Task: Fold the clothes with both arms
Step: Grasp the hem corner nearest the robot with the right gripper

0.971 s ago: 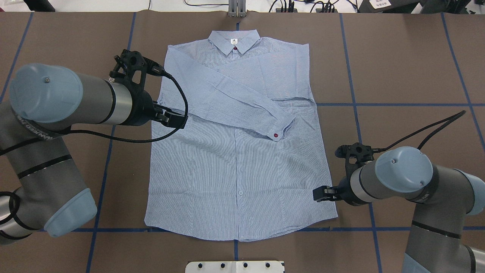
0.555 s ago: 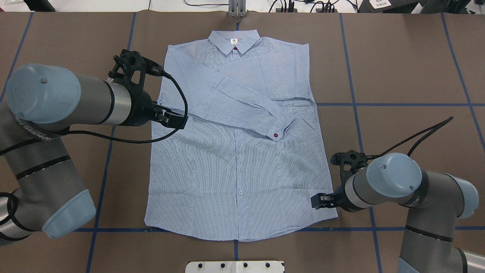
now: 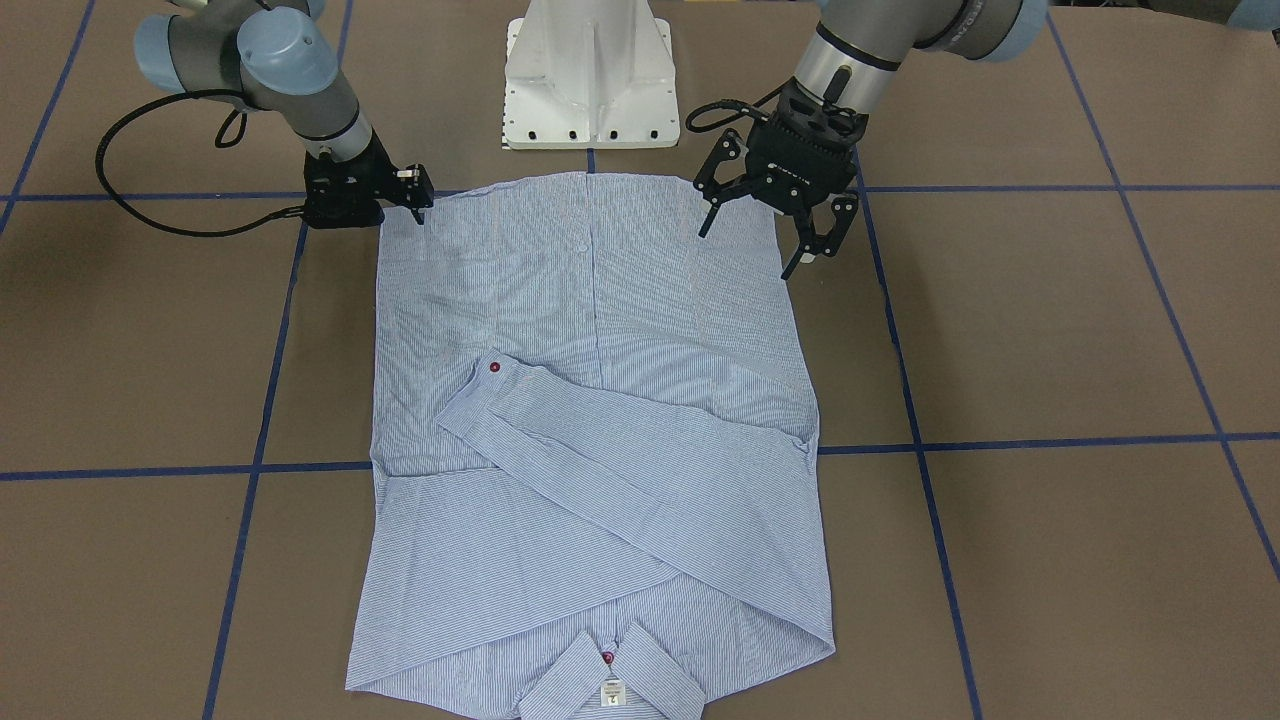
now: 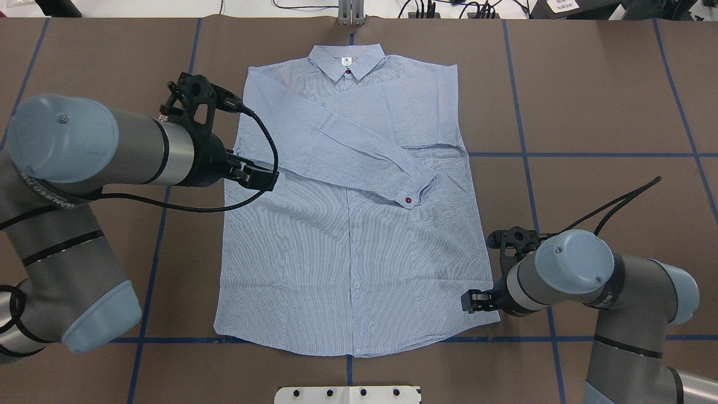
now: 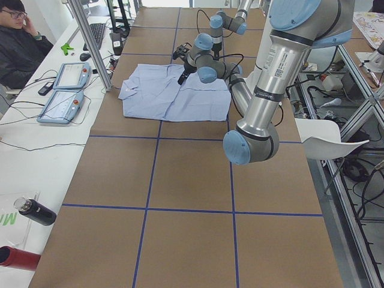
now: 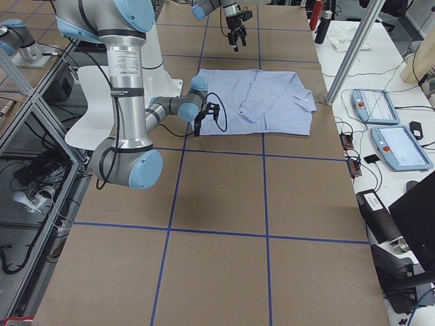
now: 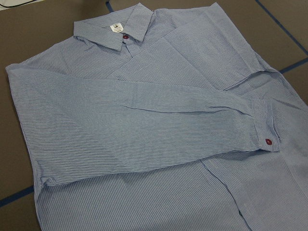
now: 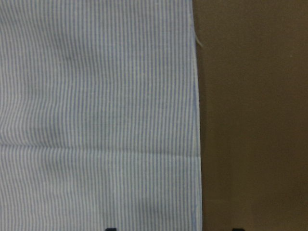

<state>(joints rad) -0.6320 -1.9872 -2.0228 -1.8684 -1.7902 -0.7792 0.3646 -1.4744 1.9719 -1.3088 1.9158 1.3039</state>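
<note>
The light-blue striped shirt (image 4: 348,252) lies flat and front-up on the brown table, collar at the far edge, both sleeves folded across the chest. A cuff with a red button (image 4: 408,200) lies on top. My left gripper (image 4: 261,177) is open and empty, hovering above the shirt's left side edge; the front view shows its fingers (image 3: 797,262) spread wide. My right gripper (image 4: 468,301) is open and low at the shirt's right hem corner. In the right wrist view the shirt's side edge (image 8: 196,120) runs between its two fingertips.
The white pedestal base (image 3: 590,80) stands just behind the hem. A grey post (image 4: 350,14) rises at the far table edge by the collar. Blue tape lines (image 4: 583,154) cross the table. Teach pendants (image 5: 63,90) and an operator (image 5: 18,42) are on the far side.
My right arm has swung in and down toward the hem corner, its gripper shifting slightly toward the hem. My left arm has barely moved. The shirt has not moved.
</note>
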